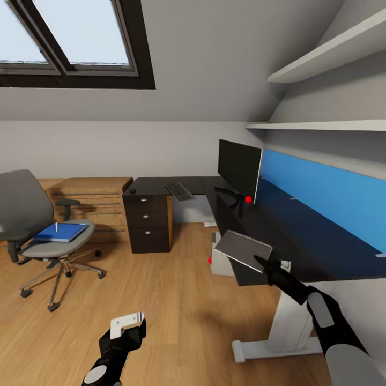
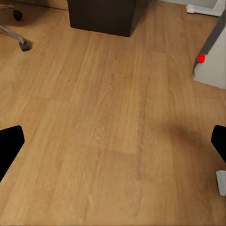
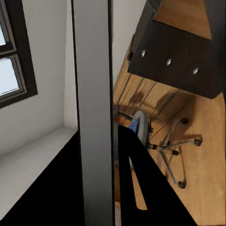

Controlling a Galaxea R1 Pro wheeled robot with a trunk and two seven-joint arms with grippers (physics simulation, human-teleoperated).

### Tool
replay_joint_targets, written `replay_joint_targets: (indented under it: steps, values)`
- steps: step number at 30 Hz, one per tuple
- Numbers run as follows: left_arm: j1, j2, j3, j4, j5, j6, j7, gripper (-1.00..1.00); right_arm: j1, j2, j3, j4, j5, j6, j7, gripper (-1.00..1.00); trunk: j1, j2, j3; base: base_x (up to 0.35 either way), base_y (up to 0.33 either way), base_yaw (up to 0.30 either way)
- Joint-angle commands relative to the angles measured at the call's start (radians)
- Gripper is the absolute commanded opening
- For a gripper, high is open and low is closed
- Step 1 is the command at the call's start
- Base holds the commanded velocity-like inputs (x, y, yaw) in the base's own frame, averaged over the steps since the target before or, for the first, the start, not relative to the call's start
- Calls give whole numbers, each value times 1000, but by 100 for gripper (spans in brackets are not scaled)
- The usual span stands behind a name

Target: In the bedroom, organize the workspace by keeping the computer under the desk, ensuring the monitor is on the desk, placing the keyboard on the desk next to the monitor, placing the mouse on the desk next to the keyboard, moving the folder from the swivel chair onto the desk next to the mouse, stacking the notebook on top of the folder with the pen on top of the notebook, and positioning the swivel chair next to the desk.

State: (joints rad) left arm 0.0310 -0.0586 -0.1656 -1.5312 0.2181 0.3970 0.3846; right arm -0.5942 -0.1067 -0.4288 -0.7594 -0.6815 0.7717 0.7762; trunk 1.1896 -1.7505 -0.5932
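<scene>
The desk (image 1: 300, 236) ran along the right wall under a blue panel and turned the corner toward the black three-drawer unit (image 1: 147, 222), beside a low light-wood cabinet (image 1: 91, 206). On its black top the monitor (image 1: 239, 169) stood upright near the corner, a red dot at its lower corner, with the keyboard (image 1: 179, 191) lying on the far wing and the mouse (image 1: 132, 190) just left of it above the drawers. A pale box with a red light, likely the computer (image 1: 221, 260), sat on the floor under the desk.

The swivel chair (image 1: 40, 225) stood well apart from the desk at the left, and the blue folder (image 1: 60, 232) lay flat on its seat with the thin pale pen (image 1: 56, 225) resting on top.

The right gripper (image 1: 262, 262) was clamped on one edge of the grey notebook (image 1: 243, 250), holding it tilted over the near front edge of the desk; in the right wrist view the notebook (image 3: 93, 113) ran as a grey band between the dark fingers (image 3: 141, 188).

The left gripper (image 1: 127, 323) hung low over the wood floor (image 1: 177, 300), its fingers (image 2: 9, 146) spread wide with nothing between them.
</scene>
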Motion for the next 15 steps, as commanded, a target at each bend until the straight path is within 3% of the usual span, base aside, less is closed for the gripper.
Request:
replay_joint_targets:
  steps: [1, 2, 6, 12, 15]
  values:
    - [0, 0, -2, -1, 10, 2, 8, 100, -1, 4, 12, -5, -1, 5, 3, -100, 0, 0, 0, 147, 231, 160]
    - [0, 0, -2, 0, 10, 2, 7, 100, 0, 11, 47, -10, -1, 4, 2, -100, 0, 0, 1, 167, 255, 108]
    - [0, 0, -2, 0, 10, 2, 8, 100, 0, 29, 87, -11, -2, 4, 3, -100, 0, 0, 3, 177, 262, 50]
    - [0, -1, -3, 3, 10, 2, 10, 100, 0, 38, 140, 1, -4, 0, 3, -100, 0, 0, 3, 207, 243, 5]
    - [0, -1, -3, 5, 10, 3, 8, 100, 0, 39, 145, 9, -7, -6, 5, -100, 0, 0, 3, 200, 170, 0]
